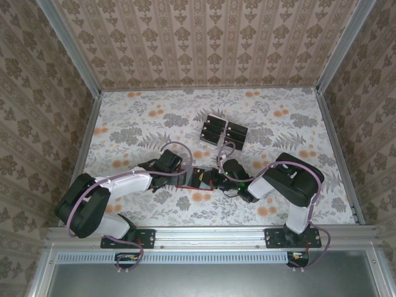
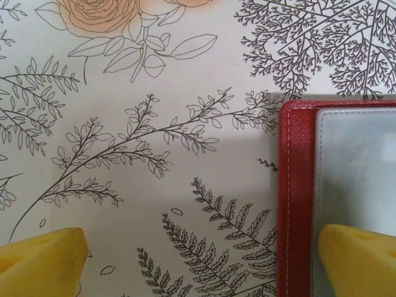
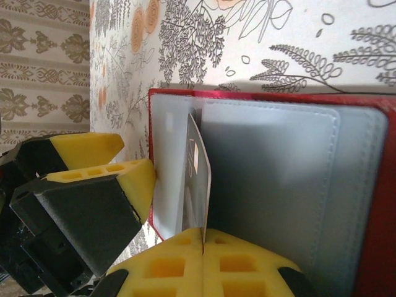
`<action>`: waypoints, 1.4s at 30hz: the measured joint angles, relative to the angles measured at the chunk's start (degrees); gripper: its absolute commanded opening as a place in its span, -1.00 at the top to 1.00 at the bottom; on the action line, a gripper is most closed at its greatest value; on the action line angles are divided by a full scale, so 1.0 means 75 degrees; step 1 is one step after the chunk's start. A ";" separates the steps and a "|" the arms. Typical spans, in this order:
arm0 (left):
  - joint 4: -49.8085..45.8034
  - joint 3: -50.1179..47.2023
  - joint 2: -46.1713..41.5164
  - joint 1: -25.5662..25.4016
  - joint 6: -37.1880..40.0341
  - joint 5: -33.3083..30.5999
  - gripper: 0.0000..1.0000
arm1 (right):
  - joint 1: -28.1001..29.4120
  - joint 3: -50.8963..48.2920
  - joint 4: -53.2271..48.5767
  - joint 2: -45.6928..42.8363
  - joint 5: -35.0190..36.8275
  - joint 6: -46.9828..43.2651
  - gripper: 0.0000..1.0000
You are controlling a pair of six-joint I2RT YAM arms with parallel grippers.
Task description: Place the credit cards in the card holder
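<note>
**Setting.** Table [image 1: 124, 124] under a floral cloth, with patterned walls on three sides.

**Wallet** [image 3: 272, 198]. Red and stitched, lying open and flat close to the table's near edge, about midway between its left and right edges. The greyish clear pockets face up, and those that show look unfilled.

**Card** [image 3: 199, 179]. One thin, dark card stands on edge over the wallet. Its far end is at the mouth of a pocket. I cannot tell whether it has entered the pocket yet.

**Cards** [image 1: 213, 133]. The rest, several black ones, sit in a clear tiered rack [image 1: 218, 117] near the table's middle, behind the wallet and well apart from it.

**Right gripper** [image 3: 203, 244]. The fingers are together, clamped on the near edge of the single card.

**Left gripper** [image 2: 198, 263]. The fingers are wide apart and hold nothing. One finger lies over the wallet's pocket at its edge and the other over bare cloth. I judge it is there to steady the wallet, though contact is not certain.

**Progress.** Early, by my reading. No card is seen seated in a pocket and one is at the point of insertion. The rack's stock has yet to be moved, so nearly all the work is left.

**Markings.** No brand or legible writing shows anywhere. The racked cards bear small pale marks and the held card a small pale-and-orange patch, all too small to read.
</note>
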 measured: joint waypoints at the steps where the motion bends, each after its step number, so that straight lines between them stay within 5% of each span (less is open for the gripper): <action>1: 0.0003 -0.0003 0.0000 0.0000 -0.0012 0.0000 -0.99 | 0.0000 0.0017 0.0000 0.0015 -0.0012 0.0000 1.00; 21: -0.0041 0.0000 -0.0038 0.0000 -0.0076 -0.0015 -1.00 | -0.0023 0.0723 -0.0839 0.0227 -0.0376 -0.0047 0.99; 33: -0.1061 0.0242 -0.0382 0.0408 -0.0169 -0.0254 -1.00 | -0.0102 0.1288 -0.2451 -0.0137 -0.0557 -0.0583 0.51; 42: -0.1285 0.0239 -0.0425 0.0662 -0.0256 -0.0271 -1.00 | -0.0102 0.1775 -0.3882 -0.0350 -0.0551 -0.1142 0.47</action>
